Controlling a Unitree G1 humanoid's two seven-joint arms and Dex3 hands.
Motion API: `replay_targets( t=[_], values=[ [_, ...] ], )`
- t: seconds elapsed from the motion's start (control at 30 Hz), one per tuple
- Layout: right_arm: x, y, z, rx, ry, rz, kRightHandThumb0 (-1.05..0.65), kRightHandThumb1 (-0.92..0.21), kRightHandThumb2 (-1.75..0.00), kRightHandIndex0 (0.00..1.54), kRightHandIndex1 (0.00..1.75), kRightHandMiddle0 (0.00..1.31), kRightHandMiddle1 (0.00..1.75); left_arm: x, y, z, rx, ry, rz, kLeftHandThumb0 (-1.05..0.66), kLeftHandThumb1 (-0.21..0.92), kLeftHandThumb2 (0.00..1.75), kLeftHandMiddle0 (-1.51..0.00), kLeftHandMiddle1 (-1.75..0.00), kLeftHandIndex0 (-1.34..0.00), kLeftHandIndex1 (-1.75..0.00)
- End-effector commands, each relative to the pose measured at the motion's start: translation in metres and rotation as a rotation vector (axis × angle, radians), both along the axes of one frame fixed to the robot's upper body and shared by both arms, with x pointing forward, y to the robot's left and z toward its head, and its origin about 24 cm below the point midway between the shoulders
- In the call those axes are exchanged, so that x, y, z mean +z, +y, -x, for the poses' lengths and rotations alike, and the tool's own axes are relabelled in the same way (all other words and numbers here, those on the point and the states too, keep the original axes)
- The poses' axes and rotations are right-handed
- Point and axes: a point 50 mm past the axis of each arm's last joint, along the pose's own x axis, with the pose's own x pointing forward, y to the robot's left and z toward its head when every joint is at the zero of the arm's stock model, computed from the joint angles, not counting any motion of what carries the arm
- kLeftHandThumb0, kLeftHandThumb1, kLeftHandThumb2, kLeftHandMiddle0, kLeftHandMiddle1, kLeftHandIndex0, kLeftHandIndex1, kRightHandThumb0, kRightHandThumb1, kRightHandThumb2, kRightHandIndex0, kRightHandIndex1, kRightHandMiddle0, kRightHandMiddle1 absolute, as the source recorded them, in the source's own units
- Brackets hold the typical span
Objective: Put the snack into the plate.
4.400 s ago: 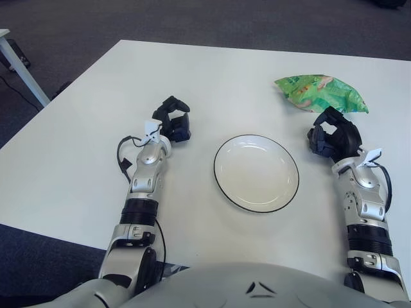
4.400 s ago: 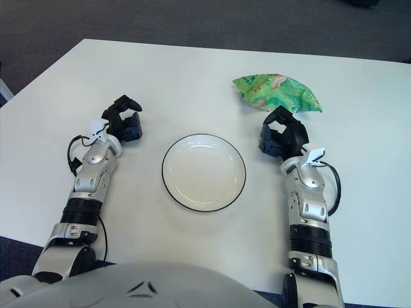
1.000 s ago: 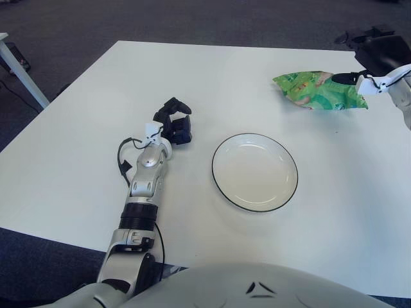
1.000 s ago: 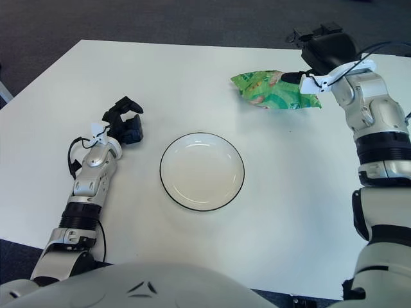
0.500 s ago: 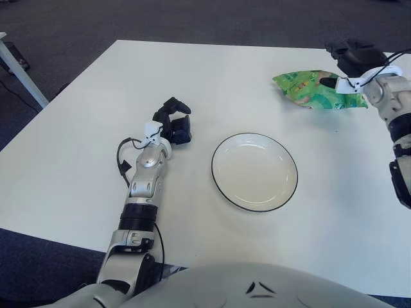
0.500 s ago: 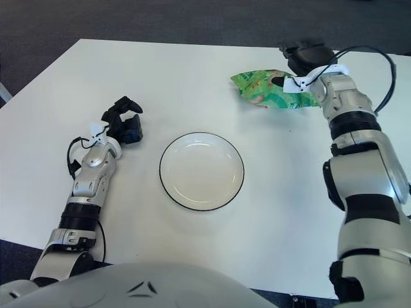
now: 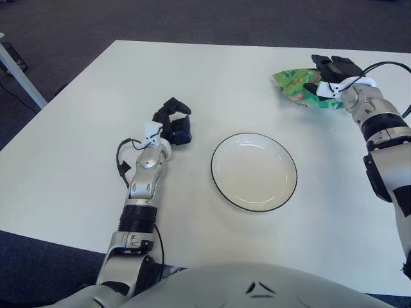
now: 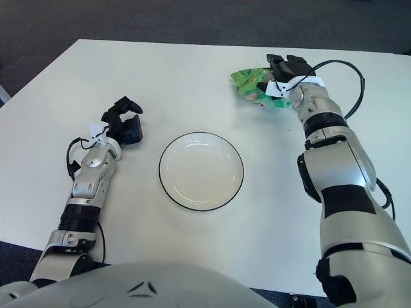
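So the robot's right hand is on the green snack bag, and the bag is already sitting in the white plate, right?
Not quite. The right hand is on the green snack bag, but the bag is not in the white plate. It lies on the table, beyond the plate and to its right, and the plate holds nothing. The right eye view shows the gap between them. The left hand shows left of the plate.

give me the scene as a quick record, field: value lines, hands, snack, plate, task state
surface: white table
snack: green bag, far right of the table, beyond the plate
plate: white with dark rim, mid-table, nothing in it
right hand: over the bag's right part, fingers on it; full grasp not clear
left hand: shows left of the plate, fingers curled, holding nothing
task state: snack not yet in the plate
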Motion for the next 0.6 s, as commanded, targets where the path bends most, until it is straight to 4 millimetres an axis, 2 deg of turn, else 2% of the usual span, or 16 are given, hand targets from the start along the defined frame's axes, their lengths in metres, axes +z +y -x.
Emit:
replay_targets(
  t=[0.0,0.17,0.57],
  values=[
    [-0.026,0.006,0.005,-0.001,0.054,-0.050,-1.00,-0.92,-1.12,0.00,0.00,0.01,0.18,-0.044,0.004,0.026,0.032,0.171,0.025,-0.48,0.33,1.30,-1.20,-1.75,-0.60,-1.75],
    [-0.031,0.004,0.007,-0.005,0.078,-0.057,-1.00,-0.92,-1.14,0.00,0.00,0.00,0.28,-0.044,0.004,0.026,0.038,0.177,0.030,-0.48,0.33,1.30,-1.19,-1.75,-0.60,-1.75],
    [-0.058,0.005,0.017,0.017,0.206,-0.108,-1.02,-0.92,-1.13,0.00,0.00,0.00,0.44,-0.044,0.003,0.026,0.046,0.178,0.031,-0.48,0.33,1.30,-1.20,-1.75,-0.60,-1.75]
  ],
)
